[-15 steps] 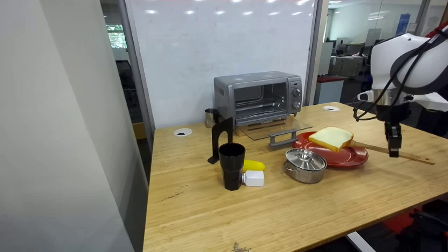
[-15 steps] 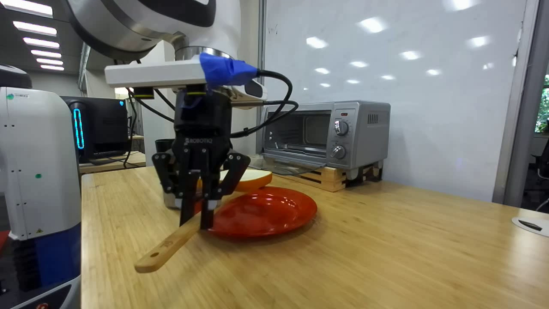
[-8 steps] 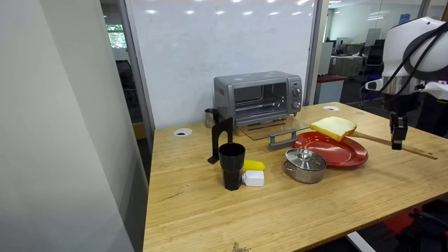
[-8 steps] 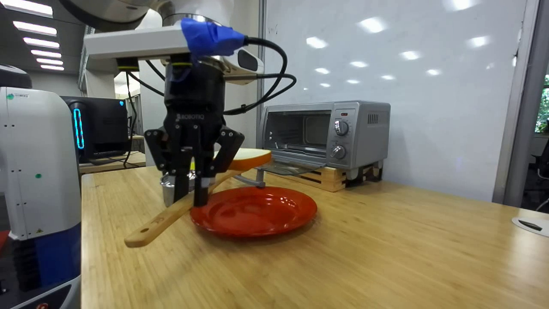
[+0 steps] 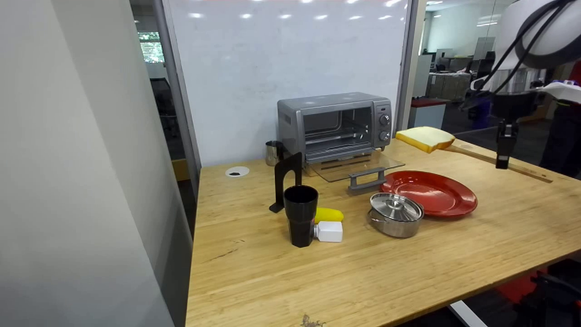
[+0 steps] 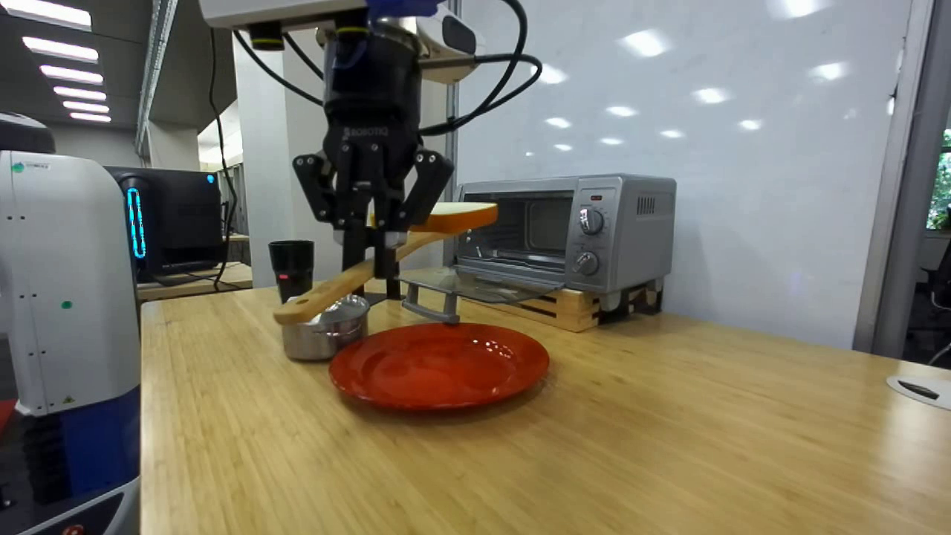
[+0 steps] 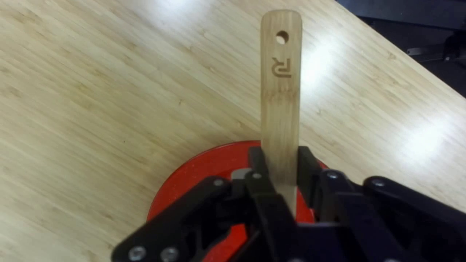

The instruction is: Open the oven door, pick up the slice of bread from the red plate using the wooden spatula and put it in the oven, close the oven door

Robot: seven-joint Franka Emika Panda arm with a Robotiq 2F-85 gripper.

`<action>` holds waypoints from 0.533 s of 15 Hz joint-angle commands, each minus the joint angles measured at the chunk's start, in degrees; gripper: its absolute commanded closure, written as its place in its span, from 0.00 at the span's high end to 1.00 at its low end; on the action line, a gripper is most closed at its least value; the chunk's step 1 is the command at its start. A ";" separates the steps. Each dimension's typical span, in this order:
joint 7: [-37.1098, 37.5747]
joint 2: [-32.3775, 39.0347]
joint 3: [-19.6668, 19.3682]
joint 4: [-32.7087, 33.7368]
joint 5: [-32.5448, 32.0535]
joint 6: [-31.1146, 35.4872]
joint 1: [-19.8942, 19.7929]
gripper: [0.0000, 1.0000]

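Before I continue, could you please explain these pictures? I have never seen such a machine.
This is a robot arm with a two-fingered gripper. Two views come from outside cameras; a third, on the wrist, looks down. The gripper is closed on a wooden spatula, and a slice of bread lies on the spatula's far end, in the air. On the table stand a red plate, a lidded metal pot, a black cup and, on a wooden base, a small oven with its door open.

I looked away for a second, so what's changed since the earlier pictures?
The end effector, gripping the wooden spatula throughout, rose, lifting the slice of bread clear of the red plate. Nothing was released. The plate, lidded metal pot and open toaster oven door stayed put.
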 commanded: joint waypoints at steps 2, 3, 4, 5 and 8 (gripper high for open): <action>-1.46 5.44 -0.19 9.47 3.49 -6.05 1.70 0.06; -1.33 6.40 -0.10 10.93 3.87 -6.76 1.89 0.06; -1.51 7.77 -0.01 12.91 4.54 -8.21 2.22 0.06; -1.77 9.00 0.00 14.61 5.32 -9.10 2.44 0.06; -1.50 12.64 0.65 19.64 6.73 -11.98 2.75 0.06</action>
